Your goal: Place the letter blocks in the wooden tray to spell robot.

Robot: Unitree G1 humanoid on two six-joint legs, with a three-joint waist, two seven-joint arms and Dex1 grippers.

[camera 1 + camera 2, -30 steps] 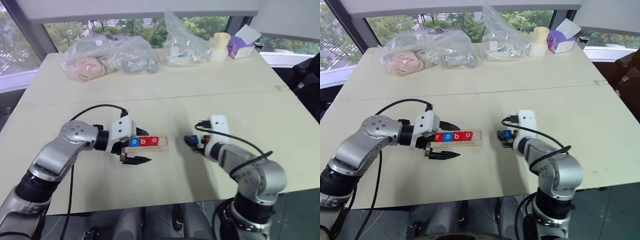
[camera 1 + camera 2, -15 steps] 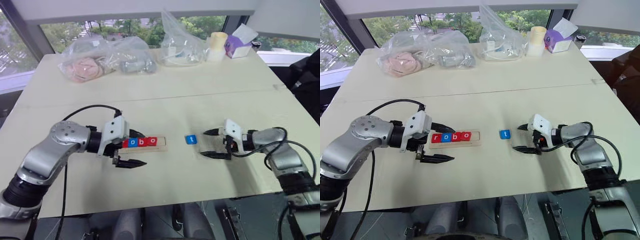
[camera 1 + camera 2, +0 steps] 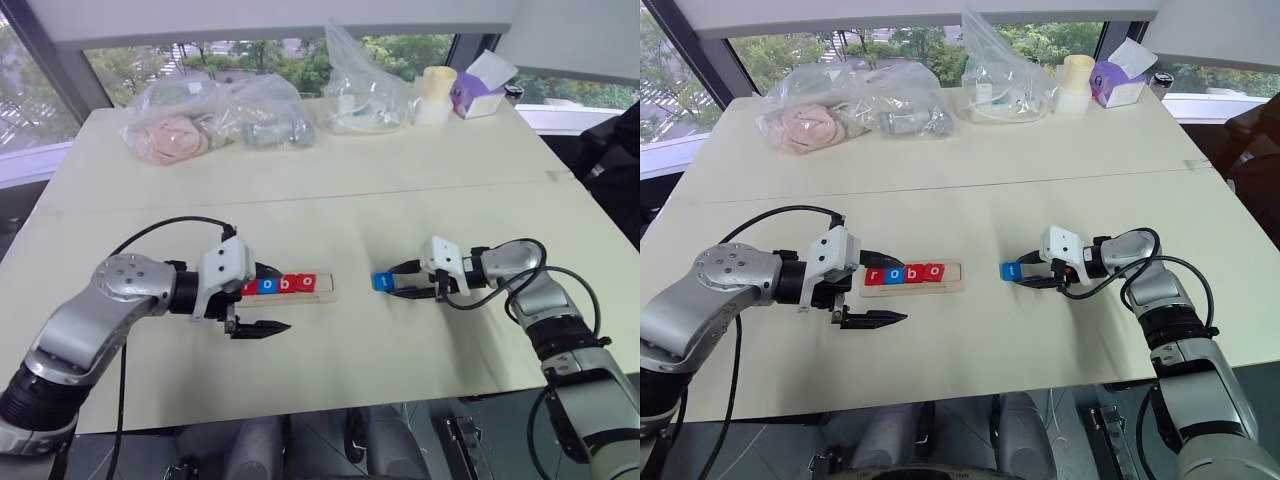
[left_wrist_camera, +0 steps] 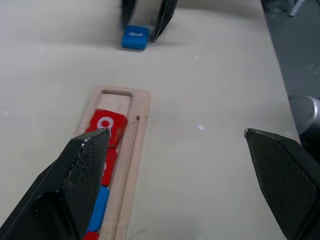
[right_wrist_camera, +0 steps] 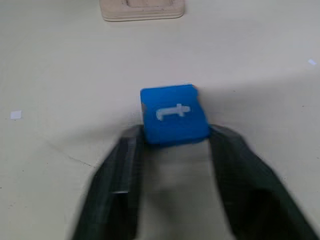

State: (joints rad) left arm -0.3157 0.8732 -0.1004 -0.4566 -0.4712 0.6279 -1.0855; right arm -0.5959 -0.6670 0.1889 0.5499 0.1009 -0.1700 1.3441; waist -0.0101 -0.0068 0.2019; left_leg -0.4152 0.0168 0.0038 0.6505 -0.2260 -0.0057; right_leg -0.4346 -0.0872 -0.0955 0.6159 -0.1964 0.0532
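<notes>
Four blocks [image 3: 903,273] seated in the wooden tray [image 3: 952,278] spelling r-o-b-o, right tool [image 3: 1028,275] clamped on the blue t block [image 3: 1011,270] on the desk [image 3: 1040,190], left tool [image 3: 878,289] spread wide beside the tray, last slot waiting.

The wooden tray [image 3: 912,276] lies on the table [image 3: 970,180] in front of me, its length running left to right. Four letter blocks [image 3: 903,273] sit in it in a row, reading r, o, b, o from the tray's left end; its rightmost slot [image 4: 116,98] is vacant. To the right of the tray, apart from it, the t block [image 3: 1011,270] lies on the table. My right gripper [image 3: 1031,272] is at the t block's right side, its fingers on either side of the block; my left gripper [image 3: 880,290] is at the tray's left end. Behind the tray, at the table's far edge, lie plastic bags [image 3: 855,105], a roll [image 3: 1076,82] and a tissue box [image 3: 1125,80].
</notes>
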